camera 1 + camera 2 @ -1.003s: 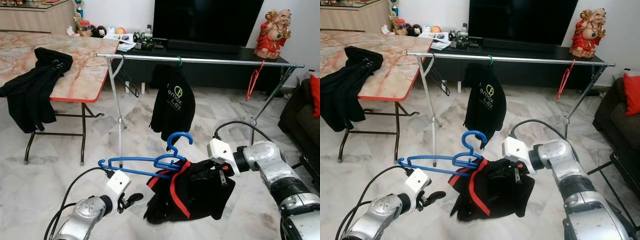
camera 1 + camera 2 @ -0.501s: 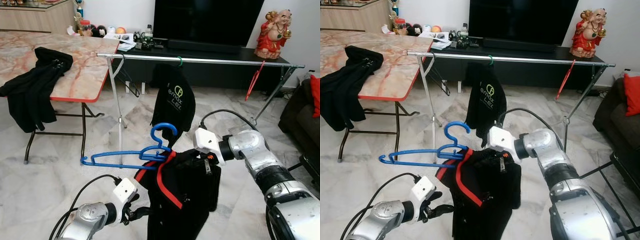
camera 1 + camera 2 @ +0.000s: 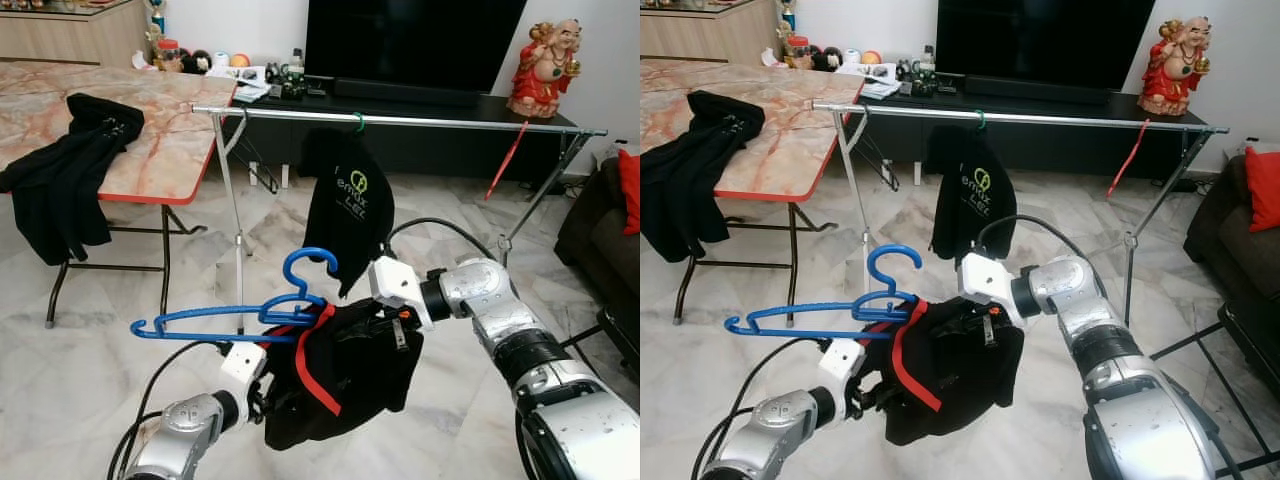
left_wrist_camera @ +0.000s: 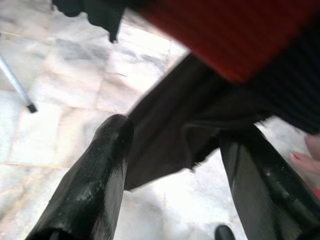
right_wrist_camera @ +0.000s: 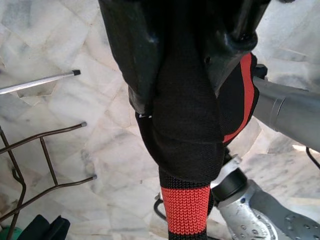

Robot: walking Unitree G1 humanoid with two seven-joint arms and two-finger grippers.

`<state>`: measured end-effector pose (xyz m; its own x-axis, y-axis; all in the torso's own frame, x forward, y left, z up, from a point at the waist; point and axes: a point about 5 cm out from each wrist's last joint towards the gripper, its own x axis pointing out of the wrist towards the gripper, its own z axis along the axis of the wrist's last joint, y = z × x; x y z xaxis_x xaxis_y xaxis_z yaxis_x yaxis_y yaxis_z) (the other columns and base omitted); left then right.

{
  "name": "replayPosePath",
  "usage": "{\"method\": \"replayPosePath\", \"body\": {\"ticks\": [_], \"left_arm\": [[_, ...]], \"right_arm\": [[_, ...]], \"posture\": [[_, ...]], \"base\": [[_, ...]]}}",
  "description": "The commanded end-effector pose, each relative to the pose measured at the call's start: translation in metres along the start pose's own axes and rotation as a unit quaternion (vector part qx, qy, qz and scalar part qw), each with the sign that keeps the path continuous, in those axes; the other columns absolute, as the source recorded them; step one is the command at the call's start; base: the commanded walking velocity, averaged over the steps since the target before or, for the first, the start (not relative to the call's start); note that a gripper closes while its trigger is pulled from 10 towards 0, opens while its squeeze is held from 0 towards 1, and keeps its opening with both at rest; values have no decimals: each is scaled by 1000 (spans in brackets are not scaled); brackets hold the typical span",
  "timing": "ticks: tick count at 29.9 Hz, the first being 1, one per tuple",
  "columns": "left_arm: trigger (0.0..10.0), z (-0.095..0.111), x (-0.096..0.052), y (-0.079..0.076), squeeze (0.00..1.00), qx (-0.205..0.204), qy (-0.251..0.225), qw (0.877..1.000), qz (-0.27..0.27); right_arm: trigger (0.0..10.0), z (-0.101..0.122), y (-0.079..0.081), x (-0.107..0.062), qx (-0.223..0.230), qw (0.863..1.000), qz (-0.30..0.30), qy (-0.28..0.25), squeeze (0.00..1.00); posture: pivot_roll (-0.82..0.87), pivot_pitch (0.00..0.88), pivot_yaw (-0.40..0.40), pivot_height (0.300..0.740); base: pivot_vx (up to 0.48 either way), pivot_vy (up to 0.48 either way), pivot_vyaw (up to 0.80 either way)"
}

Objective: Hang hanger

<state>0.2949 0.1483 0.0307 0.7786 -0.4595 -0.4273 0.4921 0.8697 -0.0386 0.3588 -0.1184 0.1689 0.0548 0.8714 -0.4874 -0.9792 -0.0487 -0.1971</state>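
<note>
A blue hanger (image 3: 215, 322) is threaded into a black garment with red trim (image 3: 345, 365) and juts out to the left, hook up. My right gripper (image 5: 182, 95) is shut on the top of the garment and holds it above the floor, in front of the silver rail (image 3: 420, 121). My left gripper (image 3: 264, 398) is at the garment's lower left edge. In the left wrist view its fingers (image 4: 102, 170) stand open, with a fold of the dark cloth (image 4: 190, 120) hanging between them.
On the rail hang a black hoodie (image 3: 348, 205) on a green hook and a red hanger (image 3: 506, 162). A marble-topped table (image 3: 160, 140) carrying a black jacket (image 3: 65, 170) stands to the left. A TV console is behind and a dark sofa (image 3: 600, 225) is at right.
My right gripper has carried the garment and hanger leftward and slightly up. The left gripper is now at the garment's lower edge, and the cloth has bunched up.
</note>
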Motion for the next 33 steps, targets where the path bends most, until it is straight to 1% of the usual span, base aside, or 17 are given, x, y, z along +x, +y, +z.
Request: {"method": "replayPosePath", "body": {"ticks": [1, 8, 12, 13, 14, 17, 18, 19, 21, 22, 23, 24, 33], "left_arm": [[10000, 1, 1, 2, 0, 5, 0, 1000, 11], [10000, -1, 2, 3, 0, -2, -3, 1000, 27], [10000, -1, 4, 1, 0, -5, -3, 1000, 20], [10000, -2, 5, -3, 0, -9, -5, 1000, 3], [10000, -2, 5, -3, 0, -9, -5, 1000, 3], [10000, -3, 4, -13, 0, -5, -6, 999, -49], [10000, -3, 4, -13, 0, -5, -6, 999, -49], [10000, -4, 4, -16, 0, -7, -5, 998, -69], [10000, -3, 4, -17, 0, -10, -6, 997, -73], [9176, -3, 5, -16, 0, -9, -6, 998, -69], [4353, -3, 5, -16, 0, -9, -6, 998, -65], [0, -3, 6, -15, 0, -9, -7, 998, -61], [0, -2, 7, -13, 0, -10, -15, 998, -52]], "right_arm": [[0, 8, -5, -6, -16, 1000, -10, -10, 0], [0, 5, -4, -5, -13, 1000, -10, -6, 0], [0, 5, -3, -4, -13, 1000, -9, -6, 0], [0, 5, -3, -4, -13, 1000, -8, -6, 0], [0, 5, -3, -4, -13, 1000, -8, -6, 0], [0, 6, -3, -4, -14, 1000, -8, -6, 0], [0, 6, -3, -4, -14, 1000, -8, -6, 0], [0, 6, -3, -4, -15, 1000, -7, -7, 0], [0, 6, -3, -3, -15, 1000, -5, -8, 0], [0, 6, -3, -3, -15, 1000, -5, -8, 0], [0, 6, -3, -3, -15, 1000, -5, -8, 0], [0, 6, -3, -2, -15, 1000, -5, -8, 0], [0, 6, -3, -2, -13, 1000, -9, -9, 0]], "posture": [[143, 0, -114, 740], [144, 0, -116, 740], [144, 0, -119, 740], [144, 0, -119, 740], [144, 0, -119, 740], [143, 0, -123, 740], [143, 0, -123, 740], [144, 0, -123, 740], [145, 0, -123, 740], [146, 0, -123, 740], [146, 0, -123, 740], [146, 0, -123, 740], [146, 0, -123, 740]], "base": [[0, 0, 0], [0, 0, 0], [0, 0, 0], [0, 0, 0], [0, 0, 0], [0, 0, 0], [0, 0, 0], [0, 0, 0], [0, 0, 0], [0, 0, 0], [0, 0, 0], [0, 0, 0], [0, 0, 0]]}}
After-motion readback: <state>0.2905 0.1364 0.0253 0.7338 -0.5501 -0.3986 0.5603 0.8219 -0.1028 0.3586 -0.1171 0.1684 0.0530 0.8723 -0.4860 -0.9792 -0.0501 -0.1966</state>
